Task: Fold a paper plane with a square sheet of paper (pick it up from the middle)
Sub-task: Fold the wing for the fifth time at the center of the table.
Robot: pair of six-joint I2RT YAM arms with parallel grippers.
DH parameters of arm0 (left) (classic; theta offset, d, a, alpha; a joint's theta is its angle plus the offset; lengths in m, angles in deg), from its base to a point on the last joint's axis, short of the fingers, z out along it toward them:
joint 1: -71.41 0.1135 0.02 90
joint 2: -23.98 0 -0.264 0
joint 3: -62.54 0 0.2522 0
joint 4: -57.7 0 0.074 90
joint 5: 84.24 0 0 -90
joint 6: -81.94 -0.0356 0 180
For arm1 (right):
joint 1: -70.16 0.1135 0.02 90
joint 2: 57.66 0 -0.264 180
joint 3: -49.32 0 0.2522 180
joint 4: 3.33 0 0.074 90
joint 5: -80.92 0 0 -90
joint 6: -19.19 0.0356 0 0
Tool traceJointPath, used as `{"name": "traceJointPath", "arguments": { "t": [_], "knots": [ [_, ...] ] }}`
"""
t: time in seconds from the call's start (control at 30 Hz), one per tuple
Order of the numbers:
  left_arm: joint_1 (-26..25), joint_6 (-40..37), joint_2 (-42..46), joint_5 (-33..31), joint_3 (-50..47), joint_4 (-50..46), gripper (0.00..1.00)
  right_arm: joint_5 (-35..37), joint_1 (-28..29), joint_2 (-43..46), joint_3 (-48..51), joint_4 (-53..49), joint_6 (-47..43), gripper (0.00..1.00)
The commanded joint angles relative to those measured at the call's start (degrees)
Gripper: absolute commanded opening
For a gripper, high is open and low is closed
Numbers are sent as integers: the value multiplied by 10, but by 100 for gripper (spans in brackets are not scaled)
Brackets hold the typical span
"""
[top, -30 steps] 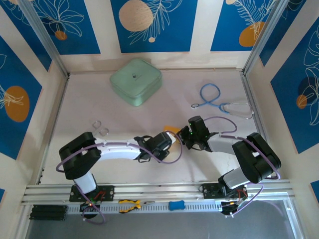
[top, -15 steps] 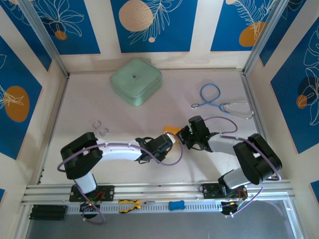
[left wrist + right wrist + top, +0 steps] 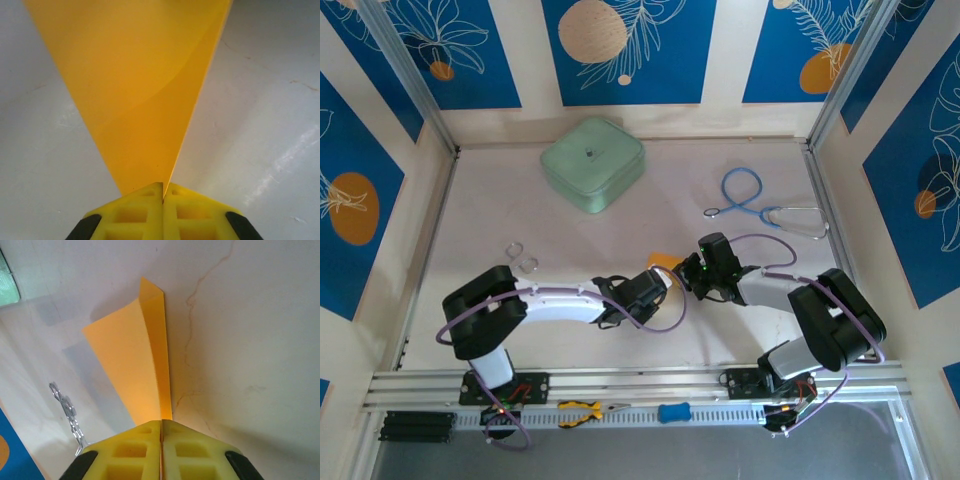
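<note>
Both arms reach inward and meet near the middle of the table (image 3: 500,200). The left gripper (image 3: 658,280) and the right gripper (image 3: 691,273) face each other with their tips close together. The paper (image 3: 665,261) sits between them. From above you see just a small orange-yellow patch of it beyond the left tips.

Left wrist view: the left gripper (image 3: 163,192) has its yellow fingers (image 3: 135,215) pressed flush, seam closed, clamped on the narrow end of the paper (image 3: 135,85). The sheet fans out wide away from the tips. One layer lies over another, with a soft curved edge crossing it.

Right wrist view: the right gripper (image 3: 161,426) also has its fingers (image 3: 190,455) together, pinching the near point of the paper (image 3: 132,360). Here you can see the sheet folded lengthwise, with a broad flap on the left and a narrow strip on the right. They meet at a raised crease that ends in a pointed far corner. A soft shadow lies on the table to its left. You cannot tell whether the far end touches the table.

Elsewhere: the mint-green case (image 3: 592,163) sits toward the back, well apart from the grippers. A blue stethoscope (image 3: 760,205) lies at the back right. Small metal rings (image 3: 523,260) lie just behind the left arm. Yellow-handled pliers (image 3: 580,410) rest on the rail by the bases.
</note>
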Motion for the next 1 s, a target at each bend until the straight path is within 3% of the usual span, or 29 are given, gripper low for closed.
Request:
{"name": "traceJointPath", "arguments": {
  "t": [0.0, 0.2, 0.27, 0.4, 0.8, 0.97],
  "knots": [
    [-6, 6, -13, -18, 12, -18, 6, 0, -8, 25, -17, -47, -31, 15],
    [-5, 19, -18, -30, 13, -22, 2, 23, -38, 97, -6, -128, -87, 25],
    [-5, 23, -17, -34, 13, -23, 0, 32, -49, 132, -1, -156, -106, 38],
    [-3, 26, -22, -33, 14, -22, 0, 52, -64, 203, 12, -203, -136, 46],
    [16, 19, -16, 7, -11, 35, 0, 82, -72, 341, 73, -223, -167, 45],
    [20, 4, 34, 34, -103, 181, 0, 105, -40, 347, 85, -194, -193, 43]
  ]
}}
